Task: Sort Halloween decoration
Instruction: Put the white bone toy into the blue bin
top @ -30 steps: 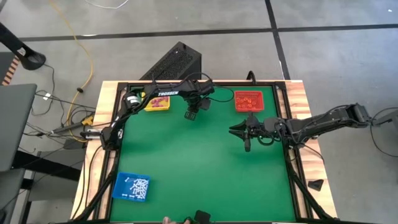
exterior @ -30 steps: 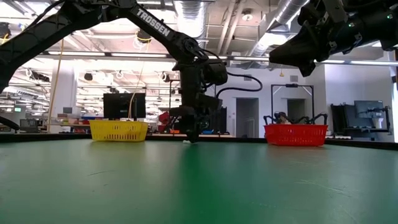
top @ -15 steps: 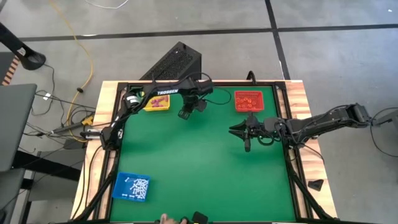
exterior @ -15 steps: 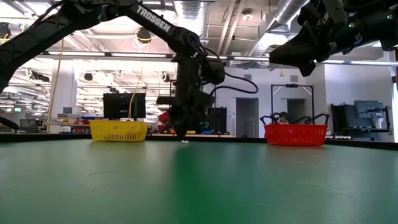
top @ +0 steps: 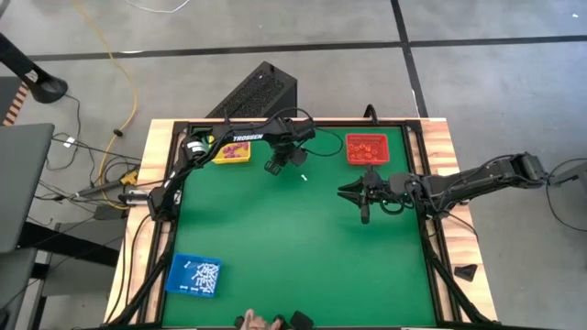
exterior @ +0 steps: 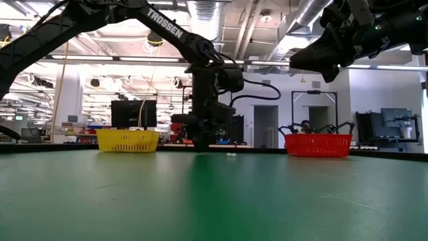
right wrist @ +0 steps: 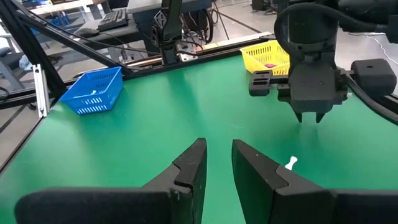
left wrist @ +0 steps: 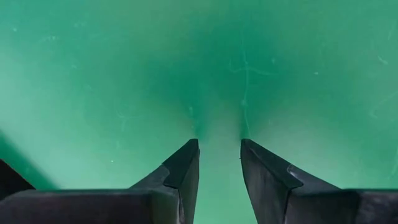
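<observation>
While three trays (top: 193,275) sit, one trinket (top: 304,178) seemingly loose.

Overhead, I see even, bright light on the green desk (top: 303,247), with soft shadows under both arms. At desk height, ceiling strip lamps (exterior: 200,13) glare and leave the arms silhouetted. My left wrist camera shows a dark shadow ahead of its hand (left wrist: 219,144); fingers (left wrist: 180,168) slightly blurred.
</observation>
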You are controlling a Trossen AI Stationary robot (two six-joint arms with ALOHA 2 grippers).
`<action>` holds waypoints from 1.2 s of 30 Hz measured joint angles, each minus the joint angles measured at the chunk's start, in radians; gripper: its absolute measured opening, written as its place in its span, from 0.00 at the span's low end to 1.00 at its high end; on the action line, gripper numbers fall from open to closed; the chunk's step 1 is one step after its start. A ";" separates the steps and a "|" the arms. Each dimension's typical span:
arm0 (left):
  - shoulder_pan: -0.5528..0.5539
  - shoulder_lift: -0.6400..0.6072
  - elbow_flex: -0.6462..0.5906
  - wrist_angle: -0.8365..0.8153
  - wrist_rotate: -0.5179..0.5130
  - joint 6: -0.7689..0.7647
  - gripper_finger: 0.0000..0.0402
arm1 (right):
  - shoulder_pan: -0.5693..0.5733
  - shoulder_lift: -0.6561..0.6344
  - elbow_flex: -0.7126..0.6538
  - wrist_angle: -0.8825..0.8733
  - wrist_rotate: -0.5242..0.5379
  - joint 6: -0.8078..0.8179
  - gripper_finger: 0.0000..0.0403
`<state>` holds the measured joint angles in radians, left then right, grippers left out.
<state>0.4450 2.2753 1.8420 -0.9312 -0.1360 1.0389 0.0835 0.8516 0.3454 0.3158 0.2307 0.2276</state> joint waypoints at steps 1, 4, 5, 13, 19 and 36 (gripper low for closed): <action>0.000 0.000 0.000 0.002 0.000 0.000 0.27 | 0.000 0.000 0.000 0.000 0.000 0.000 0.27; -0.005 0.000 0.000 0.000 -0.001 -0.016 0.27 | 0.000 0.000 0.000 0.000 0.000 -0.001 0.27; -0.010 0.000 0.000 0.001 -0.012 -0.030 0.27 | 0.000 0.000 0.000 -0.001 0.000 -0.001 0.27; -0.075 0.000 0.112 -0.104 -0.062 -0.153 0.27 | 0.000 0.000 0.000 -0.001 0.000 -0.024 0.27; -0.126 -0.002 0.122 -0.012 0.136 -0.132 0.27 | 0.000 0.000 0.000 0.004 0.000 -0.018 0.27; -0.167 0.022 0.020 0.179 0.131 -0.140 0.27 | 0.000 0.000 0.000 0.024 -0.023 0.009 0.27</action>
<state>0.2776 2.2976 1.8618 -0.7526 -0.0050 0.8994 0.0834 0.8516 0.3458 0.3400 0.2073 0.2367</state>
